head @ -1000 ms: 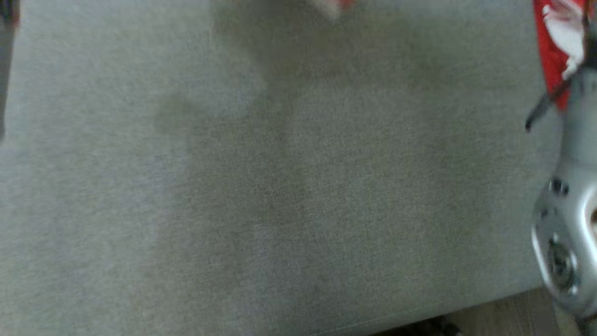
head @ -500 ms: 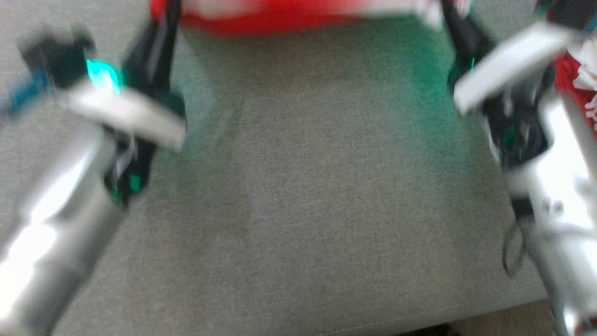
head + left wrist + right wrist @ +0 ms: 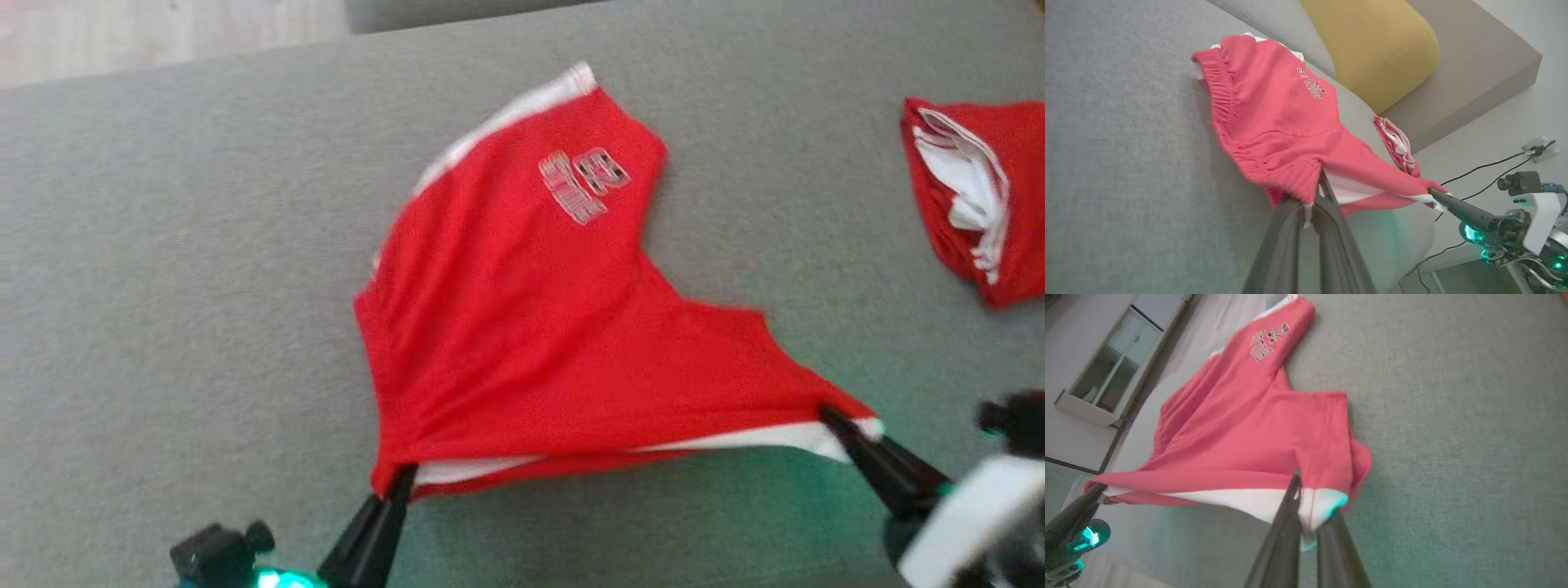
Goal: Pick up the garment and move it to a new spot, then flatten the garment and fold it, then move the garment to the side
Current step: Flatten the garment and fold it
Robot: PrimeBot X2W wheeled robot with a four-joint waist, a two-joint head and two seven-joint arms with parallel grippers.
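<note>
Around the work there is a wide grey sofa [image 3: 163,286] with a fine woven cover. Nothing lies between the pincers and the cloth, and the seat around it is bare fabric. At the right side of the seat, well apart from the work, lies a second red garment [image 3: 971,196], folded into a small bundle with white layers showing at its open side. Behind the seat stands one round, smooth yellow cushion [image 3: 1372,45]. On the wall there is one socket [image 3: 1539,149] with thin black cables [image 3: 1486,167] going down from it. Beside the sofa there is pale wooden floor [image 3: 163,33] and one white cabinet [image 3: 1106,375] with glass doors.

In count: two red garments, two pincers, one cushion, one cabinet.

The red shorts [image 3: 522,327] are of soft knitted cloth, with a gathered elastic band along one edge, white stripes at the sides and a small white print on one leg. They lie in the middle of the seat, spread in a rough fan shape.

The left pincer [image 3: 400,478] is clenched on the near corner at the end of the elastic band. The right pincer [image 3: 833,416] is clenched on the other near corner, on the white stripe. The near edge is stretched between them and slightly raised; the far part rests on the sofa.
</note>
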